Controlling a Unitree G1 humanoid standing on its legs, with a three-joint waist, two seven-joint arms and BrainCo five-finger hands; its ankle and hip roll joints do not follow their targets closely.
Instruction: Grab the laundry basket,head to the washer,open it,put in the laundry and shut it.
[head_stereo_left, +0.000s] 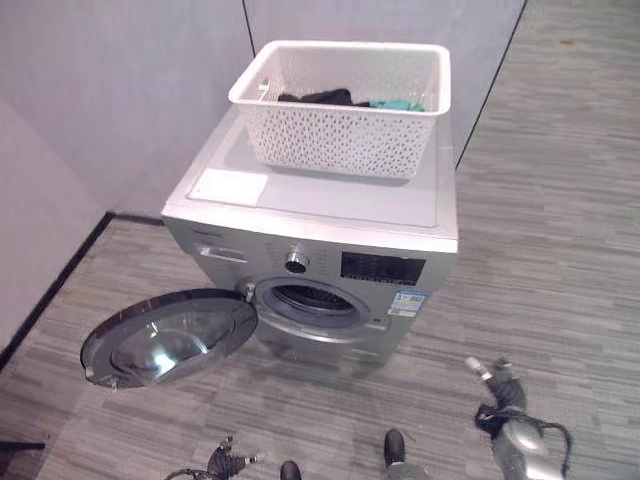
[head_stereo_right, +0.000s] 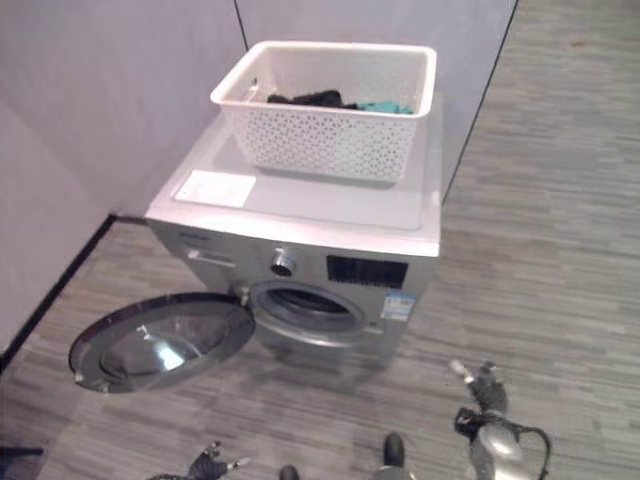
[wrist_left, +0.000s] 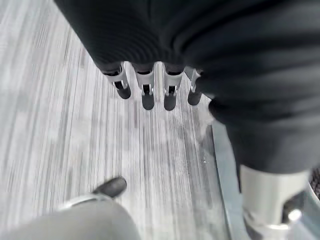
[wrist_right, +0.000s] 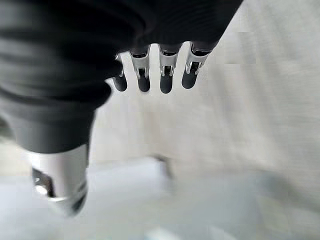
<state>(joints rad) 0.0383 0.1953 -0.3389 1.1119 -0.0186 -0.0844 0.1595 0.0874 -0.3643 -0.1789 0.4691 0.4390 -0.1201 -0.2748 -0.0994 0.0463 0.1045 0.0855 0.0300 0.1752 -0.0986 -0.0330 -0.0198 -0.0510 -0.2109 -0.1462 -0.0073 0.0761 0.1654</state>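
A white laundry basket (head_stereo_left: 345, 105) holding dark and teal laundry (head_stereo_left: 350, 99) sits on top of the silver washer (head_stereo_left: 320, 230), toward its back. The washer's round door (head_stereo_left: 168, 337) hangs wide open to the robot's left, leaving the drum opening (head_stereo_left: 310, 300) unblocked. Both the left hand (wrist_left: 150, 85) and right hand (wrist_right: 155, 75) hang low over the striped floor (head_stereo_left: 560, 220), fingers relaxed and straight, holding nothing. Grey walls (head_stereo_left: 120, 90) stand behind.

You're looking at a bare test room or lab corner rather than a home laundry. A lone washer (head_stereo_left: 320, 250) stands against plain grey partition panels (head_stereo_left: 130, 90), on grey striped carpet (head_stereo_left: 560, 220) of the office kind, with a dark skirting strip (head_stereo_left: 60, 280) along the wall's foot.
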